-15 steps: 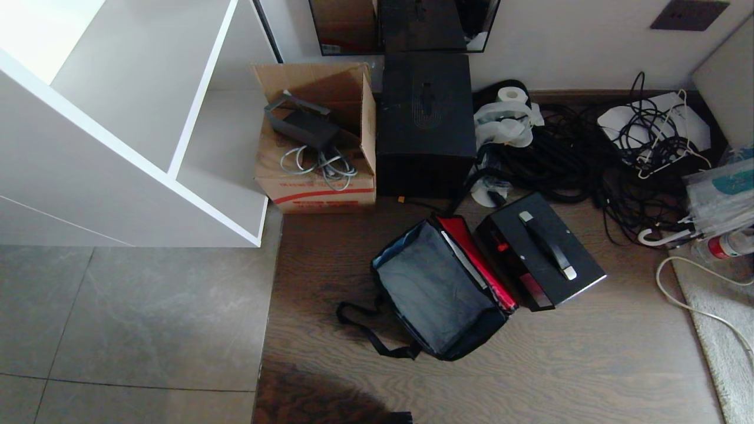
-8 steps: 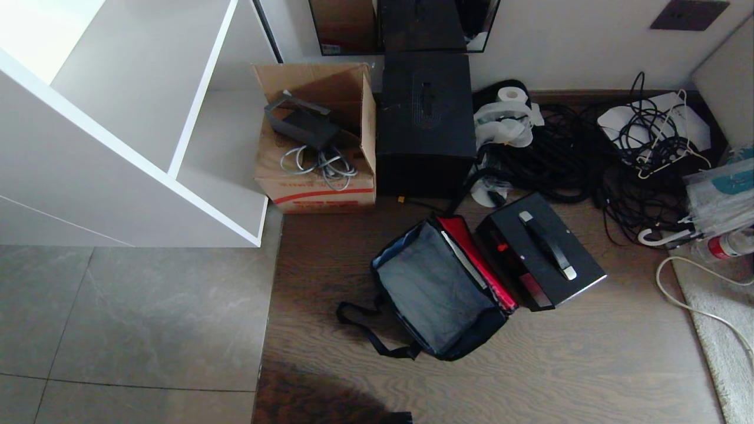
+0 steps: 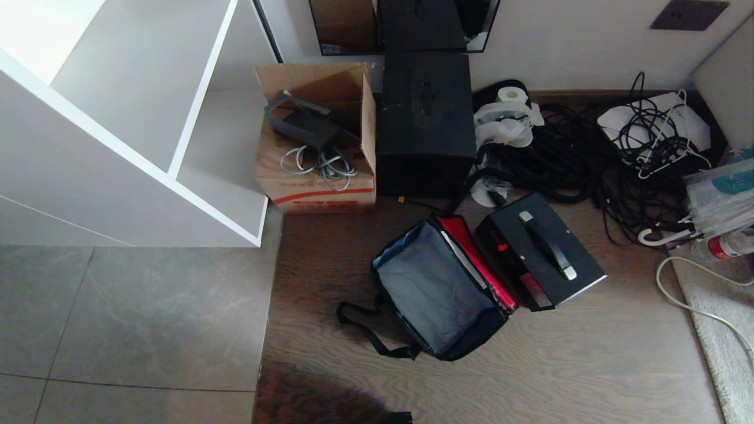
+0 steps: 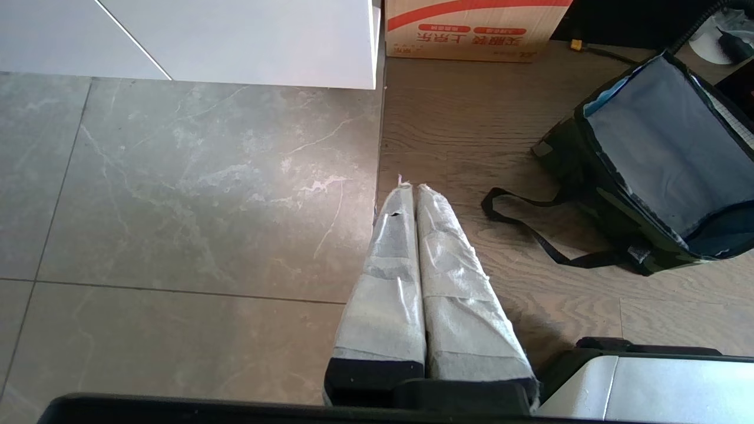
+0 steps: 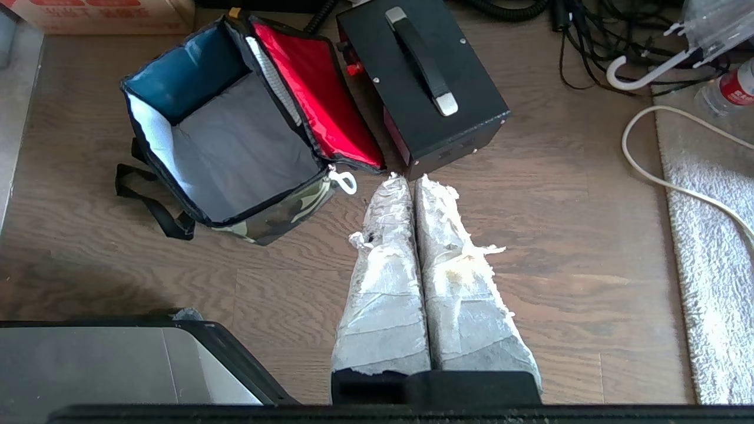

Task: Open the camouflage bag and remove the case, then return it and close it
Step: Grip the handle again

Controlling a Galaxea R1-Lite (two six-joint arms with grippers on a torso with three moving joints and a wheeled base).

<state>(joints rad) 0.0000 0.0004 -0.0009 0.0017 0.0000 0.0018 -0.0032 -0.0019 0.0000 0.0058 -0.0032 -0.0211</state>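
The right gripper (image 5: 410,180) hangs above the floor, fingers pressed together and empty, just short of the case (image 5: 423,82). The left gripper (image 4: 410,187) is likewise closed, off to the bag's (image 3: 439,288) far side. The bag lies open and empty, the case beside its red lid, so returning comes next: spread the fingers and take the handle (image 5: 421,59).

A: What is the left gripper (image 4: 412,187) looking like?
B: Two long fingers (image 4: 392,277) are tapering to blunt tips, wearing white tape, with a black base.
A: And the right gripper (image 5: 409,179)?
B: It is wearing the same white wrap, fraying and yellowing at three o'clock. Grey, black-edged body panels (image 5: 118,365) are showing nearby.
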